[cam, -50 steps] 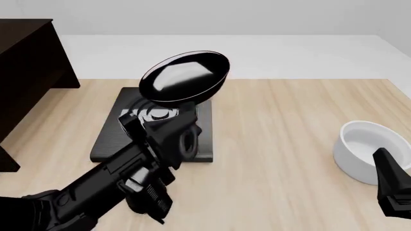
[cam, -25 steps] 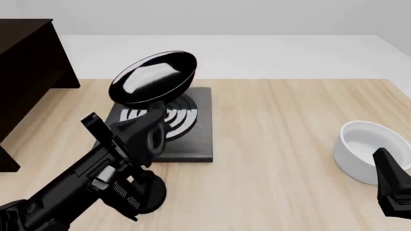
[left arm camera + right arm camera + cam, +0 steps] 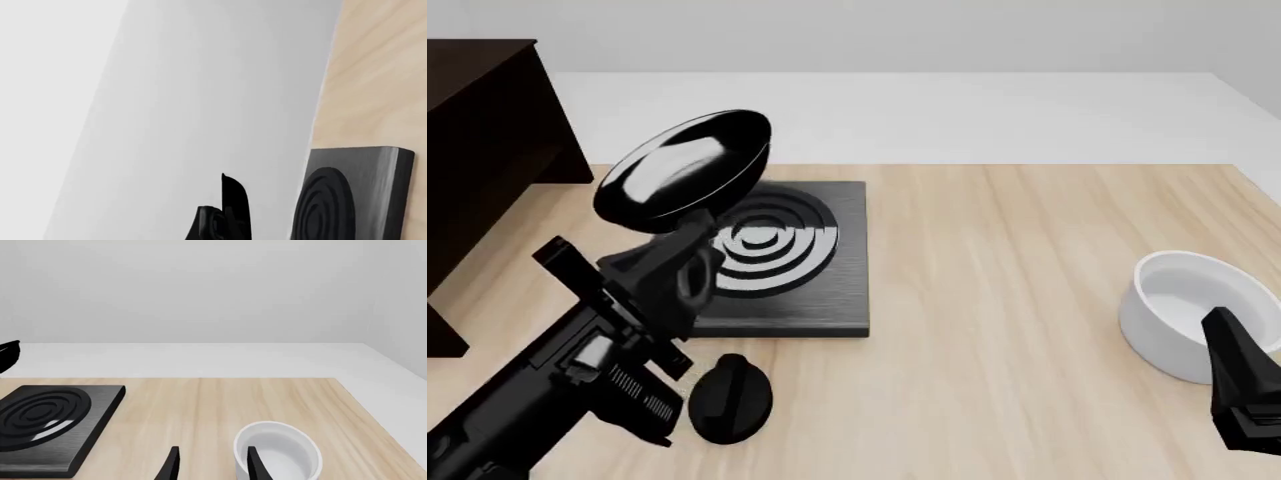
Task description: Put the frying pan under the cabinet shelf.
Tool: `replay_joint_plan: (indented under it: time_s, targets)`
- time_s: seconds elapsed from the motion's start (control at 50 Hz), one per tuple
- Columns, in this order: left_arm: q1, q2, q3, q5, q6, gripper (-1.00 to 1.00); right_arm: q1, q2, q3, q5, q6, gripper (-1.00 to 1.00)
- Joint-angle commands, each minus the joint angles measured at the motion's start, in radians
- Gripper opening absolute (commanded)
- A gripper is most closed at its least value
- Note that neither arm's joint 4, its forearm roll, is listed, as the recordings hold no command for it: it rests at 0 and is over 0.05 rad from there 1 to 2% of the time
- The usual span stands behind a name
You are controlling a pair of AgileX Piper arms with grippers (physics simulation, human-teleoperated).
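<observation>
The frying pan, black and glossy, hangs tilted in the air above the hotplate's left rear corner. My left gripper is shut on it from below, hiding its handle. The dark brown cabinet with its shelf stands at the table's far left, cut off by the frame; the pan is to its right, apart from it. In the left wrist view only a black sliver of the pan shows. My right gripper is open and empty near the front right, just short of the white bowl.
A square black hotplate with silver rings lies left of centre on the wooden table. A white round bowl sits at the right, close to the right gripper. A round black part shows beside the left arm.
My left gripper has carried the pan leftward toward the cabinet, uncovering the hotplate's rings. The right arm and the bowl have not moved.
</observation>
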Motion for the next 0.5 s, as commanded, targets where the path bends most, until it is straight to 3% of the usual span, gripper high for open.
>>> replay_joint_plan:
  time_s: [0.02, 0.5]
  targets:
    - [0.061, -0.039, 0.015, -0.017, -0.02, -1.0, 0.0, 0.0, 0.0, 0.0, 0.0, 1.0]
    - [0.152, -0.091, 0.072, -0.018, -0.09, -1.0, 0.0, 0.0, 0.0, 0.0, 0.0, 1.0]
